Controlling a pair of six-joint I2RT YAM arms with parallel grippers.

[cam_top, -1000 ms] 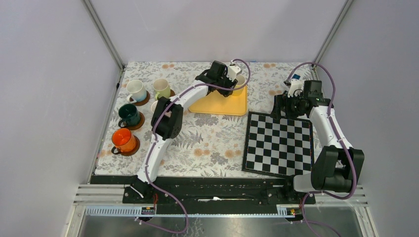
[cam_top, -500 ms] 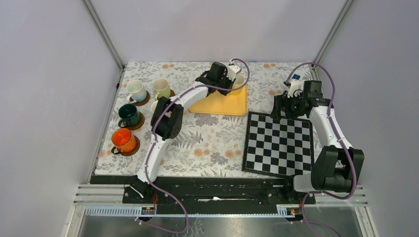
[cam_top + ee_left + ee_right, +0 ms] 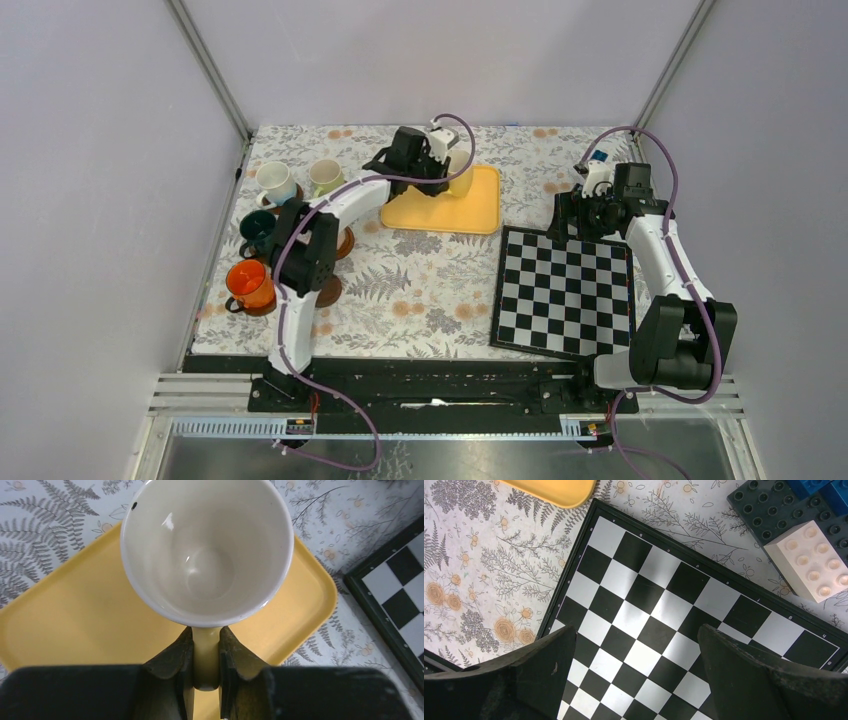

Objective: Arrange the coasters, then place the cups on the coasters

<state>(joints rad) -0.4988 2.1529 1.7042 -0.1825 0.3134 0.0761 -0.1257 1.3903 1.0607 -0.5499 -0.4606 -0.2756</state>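
I see the left gripper pinching the handle of the yellow cup, its jaws pressed against the handle from both sides. The cup is upright, its cream inside facing the wrist camera, over the yellow tray; I cannot tell whether its base touches the tray. In the top view the cup sits over the tray's far edge, partly hidden under the wrist. Along the left side of the table, four cups sit on coasters: the white cup, the light green cup, the dark green cup and the orange cup. Two more brown coasters show partly from behind the left arm's elbow, and I cannot see what is on them. The right gripper hangs over the chequered board with its jaws spread wide apart. Building blocks lie just beside the board's far edge
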